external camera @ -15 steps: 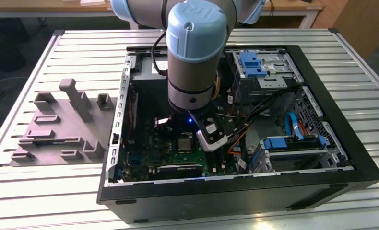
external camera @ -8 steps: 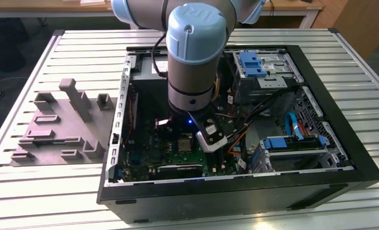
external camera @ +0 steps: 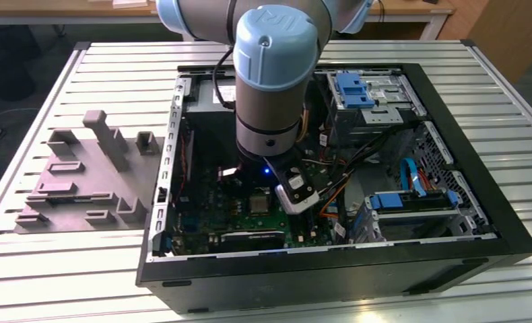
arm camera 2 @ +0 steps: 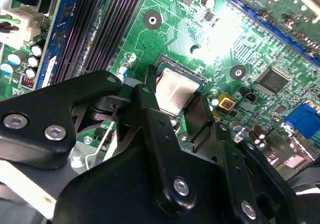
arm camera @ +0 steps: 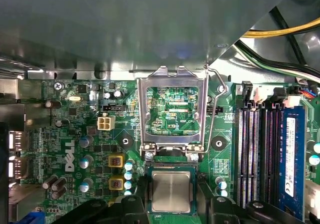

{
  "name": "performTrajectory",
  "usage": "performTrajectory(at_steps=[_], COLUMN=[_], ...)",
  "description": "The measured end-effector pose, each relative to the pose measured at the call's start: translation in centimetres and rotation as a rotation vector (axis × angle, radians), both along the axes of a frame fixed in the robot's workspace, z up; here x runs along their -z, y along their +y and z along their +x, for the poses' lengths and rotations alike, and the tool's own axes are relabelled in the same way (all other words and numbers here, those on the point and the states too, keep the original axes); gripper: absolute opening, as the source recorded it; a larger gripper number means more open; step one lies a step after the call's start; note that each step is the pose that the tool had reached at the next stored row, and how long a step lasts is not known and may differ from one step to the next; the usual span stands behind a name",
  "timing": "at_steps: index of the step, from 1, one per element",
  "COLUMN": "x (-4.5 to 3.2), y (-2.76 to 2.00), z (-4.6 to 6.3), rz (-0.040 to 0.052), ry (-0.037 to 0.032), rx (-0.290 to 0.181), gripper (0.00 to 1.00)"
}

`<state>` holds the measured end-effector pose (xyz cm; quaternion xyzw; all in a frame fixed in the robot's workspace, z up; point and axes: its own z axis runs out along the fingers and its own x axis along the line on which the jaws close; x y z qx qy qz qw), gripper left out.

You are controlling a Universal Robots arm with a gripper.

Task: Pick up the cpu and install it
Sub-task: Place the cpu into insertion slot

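Observation:
The cpu (arm camera: 171,191) is a small square chip with a silvery-grey top, lying flat in its socket on the green motherboard (arm camera: 75,134). It also shows in the second wrist view (arm camera 2: 175,92) and, tiny, in the exterior view (external camera: 260,202). My gripper (arm camera 2: 175,98) hangs low over it inside the computer case (external camera: 481,175). Its black fingers (arm camera 2: 147,102) stand apart, one on each side of the chip, and the socket's edge shows between finger and chip. The gripper (arm camera: 172,186) is open. The socket's metal load plate (arm camera: 172,79) stands swung open just beyond the cpu.
A grey moulded fixture plate (external camera: 77,182) with upright blocks lies on the slatted table at the exterior view's left. Memory slots (arm camera: 260,154) run beside the socket. Cables (arm camera: 280,39) and blue drive brackets (external camera: 410,200) crowd the case's other side.

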<state>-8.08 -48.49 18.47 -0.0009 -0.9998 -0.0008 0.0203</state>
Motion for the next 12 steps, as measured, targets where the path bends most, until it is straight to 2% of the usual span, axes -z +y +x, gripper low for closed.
performTrajectory(at_steps=[5, 6, 7, 8, 12], x=[0.03, 0.16, 0.16, 0.12, 0.00], y=[0.01, 0.05, 0.05, 0.04, 0.01], z=[-0.03, 0.01, 0.03, 0.02, 0.00], rz=[0.0003, 0.0033, 0.0030, 0.0021, 0.0003], ry=[0.0005, -0.0018, -0.0015, -0.0010, -0.0002], rx=[0.001, 0.000, 0.000, 0.000, 0.000], gripper=[0.48, 0.53, 0.53, 0.60, 0.60])
